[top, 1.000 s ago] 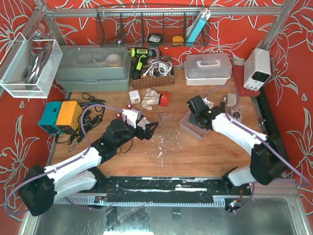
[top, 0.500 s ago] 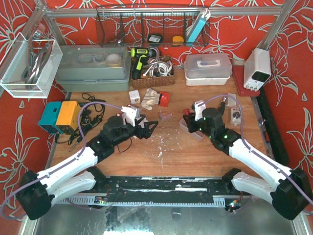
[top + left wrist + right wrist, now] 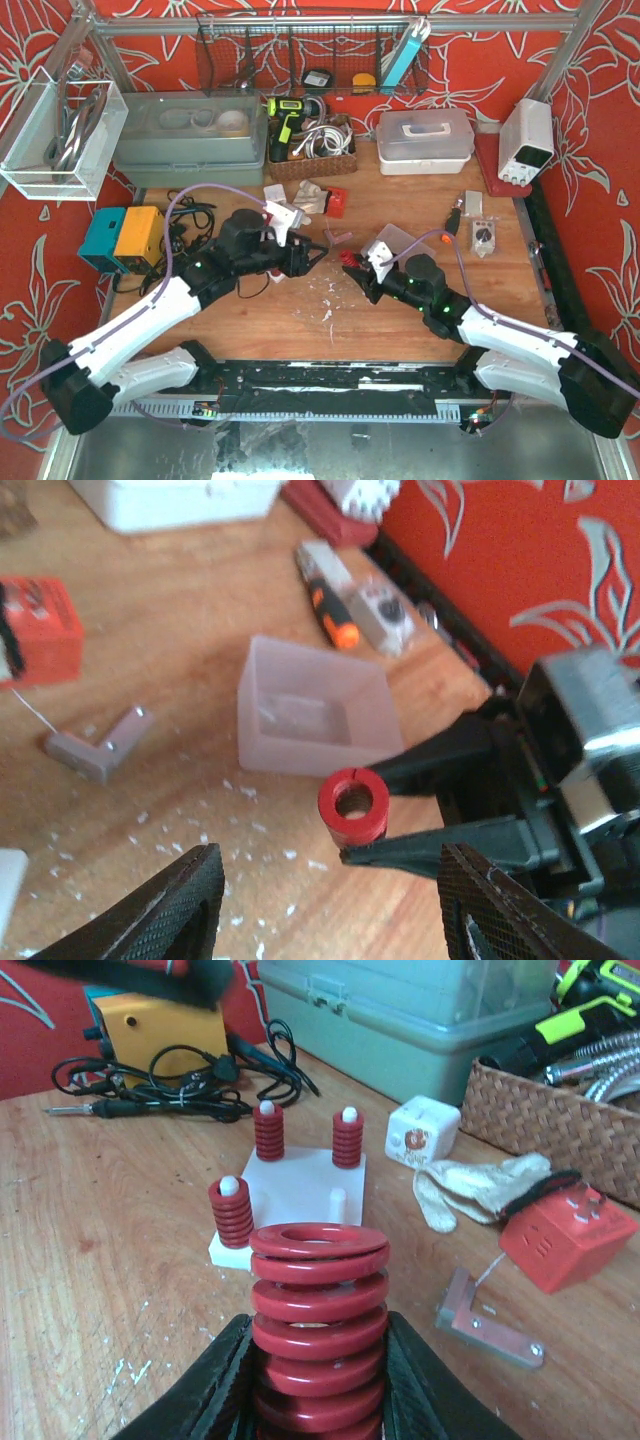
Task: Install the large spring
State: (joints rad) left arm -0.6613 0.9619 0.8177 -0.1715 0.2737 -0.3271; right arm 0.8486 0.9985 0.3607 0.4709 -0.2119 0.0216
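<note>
The large red spring (image 3: 318, 1330) stands upright between the jaws of my right gripper (image 3: 318, 1360), which is shut on it. In the top view, that gripper (image 3: 352, 266) is at mid-table, pointing left. The white base plate (image 3: 300, 1185) lies beyond it with three small red springs on pegs and one bare peg (image 3: 338, 1203). In the top view the plate (image 3: 284, 214) is mostly hidden by my left arm. My left gripper (image 3: 335, 910) is open and empty. It faces the spring's end (image 3: 353, 806) from a short distance.
A translucent box (image 3: 395, 240) sits behind the right gripper. A metal bracket (image 3: 490, 1325), a red box (image 3: 565, 1240), a glove (image 3: 480, 1185) and a white cube (image 3: 422, 1132) lie right of the plate. Cables and a yellow station (image 3: 125, 237) are at left.
My right gripper has swung from the translucent box leftward to mid-table, carrying the large spring. My left gripper has risen a little, above the plate.
</note>
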